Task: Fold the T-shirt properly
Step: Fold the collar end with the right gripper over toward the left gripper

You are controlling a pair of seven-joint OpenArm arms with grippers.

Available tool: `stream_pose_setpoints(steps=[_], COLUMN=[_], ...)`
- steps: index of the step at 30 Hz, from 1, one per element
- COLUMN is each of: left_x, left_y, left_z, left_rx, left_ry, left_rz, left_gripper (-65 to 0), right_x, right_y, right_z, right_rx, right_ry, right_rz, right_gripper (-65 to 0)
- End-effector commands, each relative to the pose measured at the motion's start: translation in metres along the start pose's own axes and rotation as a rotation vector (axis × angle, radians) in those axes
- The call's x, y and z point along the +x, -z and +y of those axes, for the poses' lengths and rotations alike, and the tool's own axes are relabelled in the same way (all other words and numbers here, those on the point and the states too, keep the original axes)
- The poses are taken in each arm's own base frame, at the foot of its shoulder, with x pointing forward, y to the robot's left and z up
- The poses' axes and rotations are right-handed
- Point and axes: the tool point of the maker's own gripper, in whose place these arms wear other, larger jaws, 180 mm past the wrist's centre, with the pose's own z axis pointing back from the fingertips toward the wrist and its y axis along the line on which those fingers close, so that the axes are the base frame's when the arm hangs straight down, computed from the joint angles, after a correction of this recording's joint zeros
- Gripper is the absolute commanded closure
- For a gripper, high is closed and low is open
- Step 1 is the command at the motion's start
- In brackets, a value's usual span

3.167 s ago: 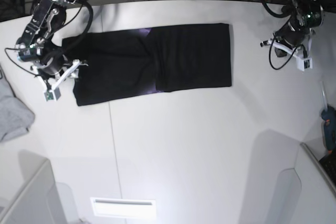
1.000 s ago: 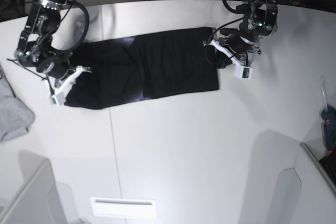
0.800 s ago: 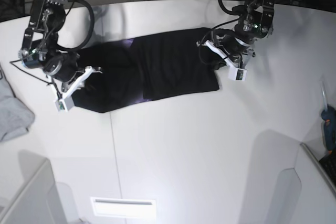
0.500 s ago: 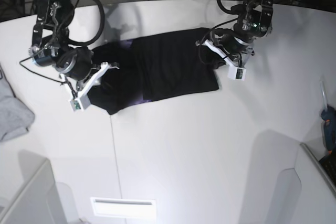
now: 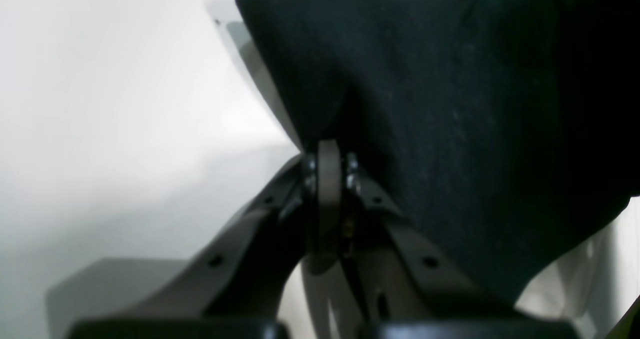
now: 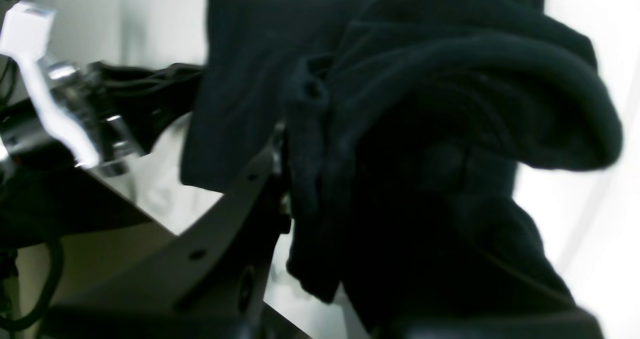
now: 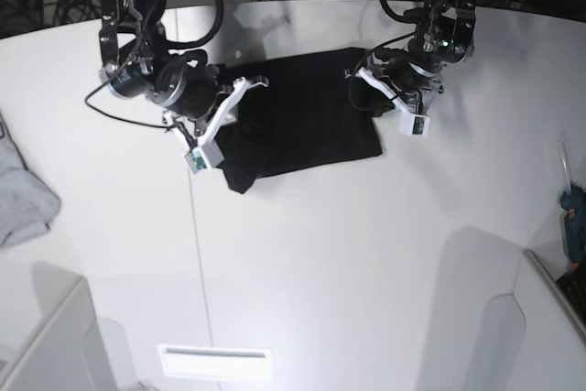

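Bare white table [image 7: 320, 254] spreads wide and smooth in front. Beyond it lies the T-shirt [image 7: 311, 116], soft matte black cloth. The right gripper [image 7: 222, 125] pinches a bunched, lifted end; the left gripper [image 7: 377, 87] is clamped on the opposite edge. Crumpled grey garment [image 7: 23, 203] sits well apart.

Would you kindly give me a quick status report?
Left gripper shut on T-shirt edge. Right gripper shut on bunched cloth, lifted. Nothing in the way.

One T-shirt [image 7: 307, 116], one grey garment [image 7: 23, 199], two claws [image 7: 229, 112] [image 7: 371, 89].
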Motion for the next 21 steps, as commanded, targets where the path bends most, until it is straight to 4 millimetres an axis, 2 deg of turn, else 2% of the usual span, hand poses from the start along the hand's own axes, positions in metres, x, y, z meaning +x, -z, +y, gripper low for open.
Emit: stream_pose_setpoints(steps=[1, 6, 12, 21], left_x=[0.001, 0.001, 0.001, 0.002], left_y=[-0.001, -0.001, -0.001, -0.003], left_z=[-0.002, -0.002, -0.002, -0.001], left_rx=[-0.006, -0.007, -0.007, -0.004], left_ry=[0.005, 0.006, 0.006, 0.005], left_rz=[0.0, -0.001, -0.001, -0.006], left_gripper=[0.0, 0.0, 0.0, 0.0], right_x=[0.013, 0.019, 0.023, 0.002], right_y=[-0.002, 0.006, 0.012, 0.031], right_z=[0.011, 0.033, 0.049, 0.036], right_rx=[0.034, 0.09, 0.132, 0.117], right_ry=[-0.016, -0.061, -0.106, -0.065], right_rz=[-0.052, -0.058, -0.051, 0.033], right_gripper=[0.0, 0.0, 0.0, 0.0])
